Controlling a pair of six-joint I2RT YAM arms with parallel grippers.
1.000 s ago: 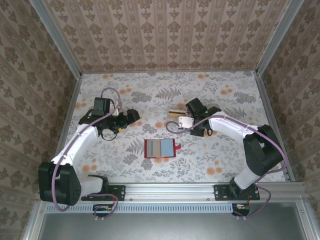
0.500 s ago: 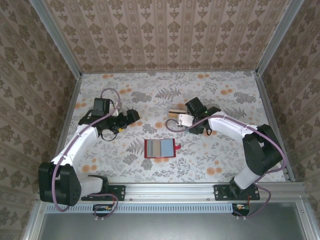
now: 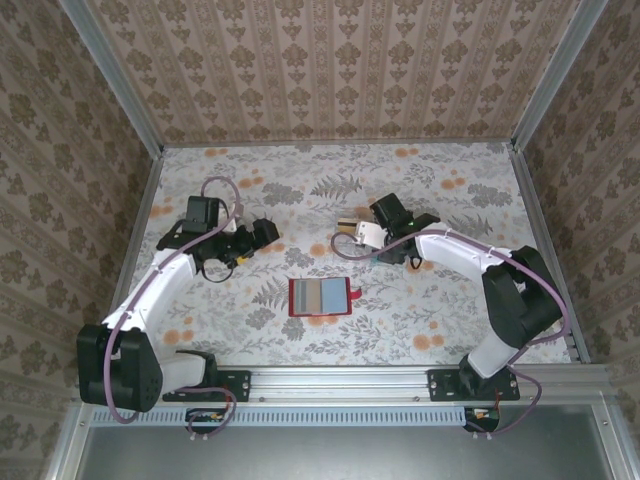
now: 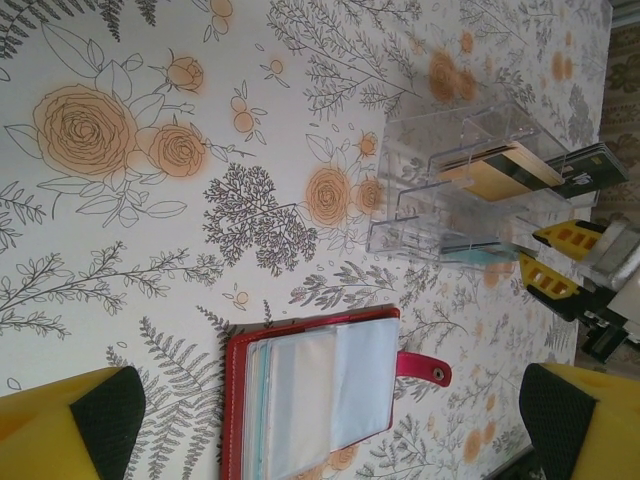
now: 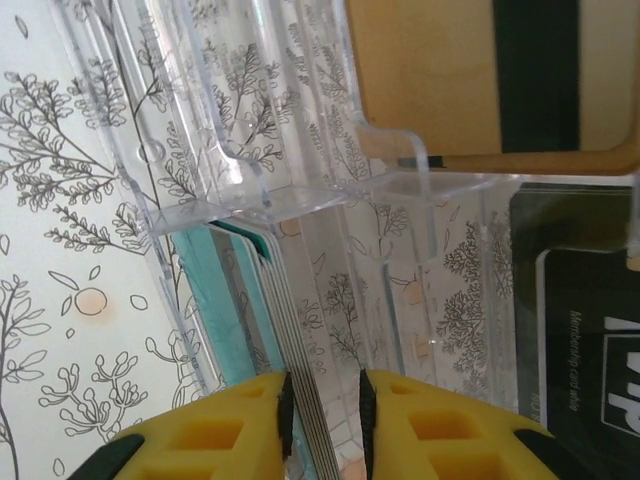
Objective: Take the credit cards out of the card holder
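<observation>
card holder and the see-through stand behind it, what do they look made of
Card holder: looks like red leather or faux leather, a matte cover with a snap tab; its inside looks like translucent plastic film. Stand: clear rigid plastic, likely acrylic, since the floral table pattern shows through it and its edges catch light.

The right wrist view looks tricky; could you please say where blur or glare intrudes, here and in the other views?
Right wrist view: the right tool's fingertips are soft, the clear stand glints along its edges, the tan-gold card is sharp. Left wrist view: the left tool's fingertips blur, the red card holder is crisp. Top external view: even light, faint shadows, no glare.
</observation>
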